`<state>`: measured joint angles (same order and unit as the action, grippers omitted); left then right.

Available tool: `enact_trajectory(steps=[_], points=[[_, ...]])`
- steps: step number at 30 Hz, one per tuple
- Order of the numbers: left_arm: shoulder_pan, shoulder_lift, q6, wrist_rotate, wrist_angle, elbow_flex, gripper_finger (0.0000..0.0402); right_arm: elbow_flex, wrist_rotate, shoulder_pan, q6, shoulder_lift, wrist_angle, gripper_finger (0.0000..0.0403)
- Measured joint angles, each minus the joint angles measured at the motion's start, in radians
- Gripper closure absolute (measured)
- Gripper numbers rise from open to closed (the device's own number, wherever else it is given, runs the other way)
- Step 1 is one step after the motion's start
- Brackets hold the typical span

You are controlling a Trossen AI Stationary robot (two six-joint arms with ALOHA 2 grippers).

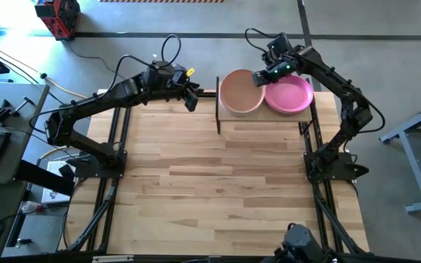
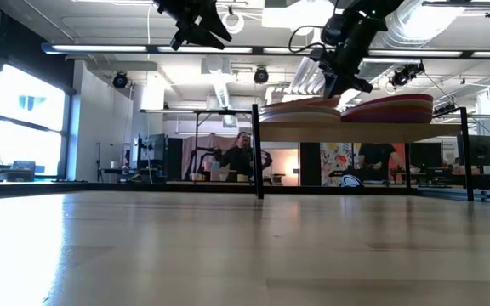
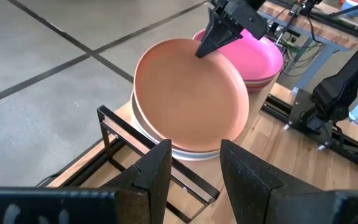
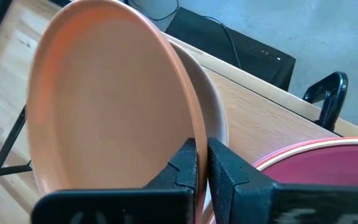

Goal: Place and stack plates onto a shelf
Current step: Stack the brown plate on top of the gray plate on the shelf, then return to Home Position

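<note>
The light-wood shelf (image 2: 364,127) stands at the table's far edge and bears two stacks of plates. A salmon plate (image 1: 240,91) tops the left stack, over a cream plate (image 4: 215,118). A magenta plate (image 1: 292,93) tops the right stack. My right gripper (image 1: 256,79) is between the two stacks, shut on the salmon plate. My left gripper (image 1: 193,101) hovers open just left of the shelf, above plate height, and touches nothing. In its wrist view its gripper (image 3: 196,165) points at the salmon plate (image 3: 188,93). My right gripper pinches the salmon plate's rim (image 4: 191,124) between its two fingers, on the side nearest the magenta stack. The fingers (image 3: 207,46) come slanting down from the far right. The plate lies on the left stack, with its held side seemingly raised a little above the cream plate.
Black metal posts (image 1: 218,102) frame the shelf's left end. The big wooden table top (image 1: 218,183) stretches in front of the shelf. A black clamp (image 4: 328,102) sits at the table edge. A person (image 2: 243,157) is in the room behind.
</note>
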<state>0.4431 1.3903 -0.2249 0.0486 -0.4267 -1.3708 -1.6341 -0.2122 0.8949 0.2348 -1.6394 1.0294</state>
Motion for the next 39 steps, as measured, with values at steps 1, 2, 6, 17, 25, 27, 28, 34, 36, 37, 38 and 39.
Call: enact_trajectory(steps=[1,2,6,17,25,27,28,34,36,37,38,39], points=[[0.000,0.000,0.000,0.000,0.000,0.000,0.0277,0.000,-0.003,0.000,0.000,0.000,-0.001,0.0397],[0.000,0.000,0.000,0.000,0.000,0.000,0.0277,0.000,-0.005,-0.001,0.000,0.000,-0.002,0.0391],[0.000,0.000,0.000,0.000,0.000,0.000,0.0277,0.000,-0.005,-0.006,-0.008,0.000,-0.003,0.0354],[0.000,0.001,0.000,0.000,-0.025,0.000,0.0277,-0.022,-0.036,0.001,0.000,-0.001,0.011,0.0284],[0.001,0.001,0.000,0.000,-0.026,0.000,0.0277,-0.116,-0.036,0.022,0.000,-0.001,0.046,0.0284],[0.001,0.001,0.003,-0.001,-0.027,0.000,0.0277,-0.124,-0.036,0.017,0.000,-0.001,0.062,0.0284],[0.001,-0.002,0.012,-0.004,-0.031,0.000,0.0277,-0.126,-0.036,0.013,0.000,-0.001,0.073,0.0284],[0.003,-0.072,0.060,0.004,-0.116,0.000,0.0284,-0.125,-0.055,-0.034,-0.070,0.008,0.109,0.0284],[-0.001,-0.108,0.087,0.033,-0.152,0.000,0.0287,-0.115,-0.062,-0.065,-0.098,0.025,0.109,0.0284],[-0.008,-0.129,0.096,0.046,-0.167,0.000,0.0289,-0.109,-0.063,-0.082,-0.108,0.035,0.103,0.0284],[-0.013,-0.146,0.097,0.062,-0.186,0.000,0.0291,-0.098,-0.065,-0.101,-0.116,0.047,0.092,0.0284],[-0.018,-0.163,0.098,0.079,-0.209,0.000,0.0292,-0.085,-0.065,-0.119,-0.121,0.060,0.081,0.0284]])
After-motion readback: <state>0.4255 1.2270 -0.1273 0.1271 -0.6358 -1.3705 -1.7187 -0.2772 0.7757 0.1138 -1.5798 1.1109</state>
